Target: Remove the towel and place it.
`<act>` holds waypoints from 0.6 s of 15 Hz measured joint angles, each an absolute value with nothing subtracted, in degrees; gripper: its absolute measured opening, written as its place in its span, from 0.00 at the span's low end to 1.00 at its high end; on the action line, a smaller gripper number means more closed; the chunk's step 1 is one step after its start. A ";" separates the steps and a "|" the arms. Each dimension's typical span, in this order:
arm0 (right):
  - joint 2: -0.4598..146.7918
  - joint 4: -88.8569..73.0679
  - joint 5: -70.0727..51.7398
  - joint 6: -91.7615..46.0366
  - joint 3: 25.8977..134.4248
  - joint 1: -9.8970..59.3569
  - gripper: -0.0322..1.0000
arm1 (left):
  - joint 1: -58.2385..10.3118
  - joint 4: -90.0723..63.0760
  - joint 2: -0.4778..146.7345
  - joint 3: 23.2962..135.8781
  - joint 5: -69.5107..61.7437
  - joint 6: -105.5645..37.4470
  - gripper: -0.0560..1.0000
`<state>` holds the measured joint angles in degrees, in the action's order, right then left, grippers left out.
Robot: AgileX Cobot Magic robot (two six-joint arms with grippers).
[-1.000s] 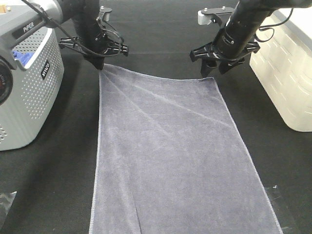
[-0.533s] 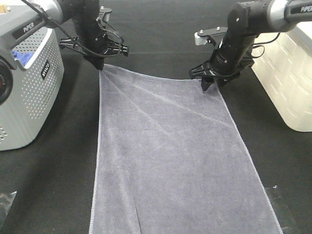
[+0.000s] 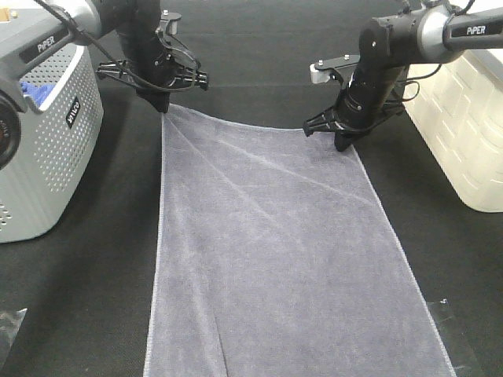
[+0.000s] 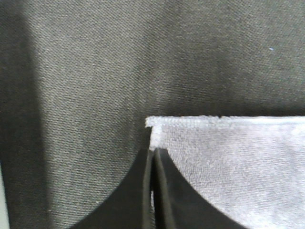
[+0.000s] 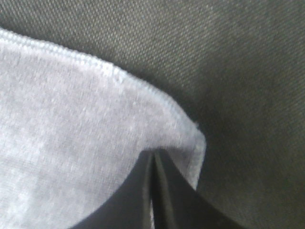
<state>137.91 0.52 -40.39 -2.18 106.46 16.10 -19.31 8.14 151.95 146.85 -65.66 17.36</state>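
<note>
At towel (image 3: 267,236) corners, fingers (image 4: 133,202) pinched; arms (image 3: 47,43) lettered "PiPER".

Even light, soft shadows, blurry wrist views

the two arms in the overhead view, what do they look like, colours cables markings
The left arm and right arm have silver-grey links with white PiPER lettering and black wrist sections. Thin black cables loop around each wrist. The left tool and right tool are black, with fingers that curve in to narrow tips. A silver bracket sits by the right wrist.
</note>
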 joint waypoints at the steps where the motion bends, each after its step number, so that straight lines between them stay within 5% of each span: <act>1: 137.91 0.57 -42.23 -2.18 108.17 16.10 0.03 | -19.31 8.08 151.95 146.85 -65.66 17.36 0.05; 8: 138.37 4.30 -49.68 -1.15 116.37 16.10 0.06 | -19.31 8.02 151.95 146.85 -65.66 17.30 0.05; 9: 138.88 5.10 -49.68 0.00 116.37 16.10 0.14 | -19.31 8.02 151.95 146.85 -65.60 17.30 0.05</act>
<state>138.88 5.10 -49.68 0.00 116.37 16.10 -19.31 8.02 151.95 146.85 -65.60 17.30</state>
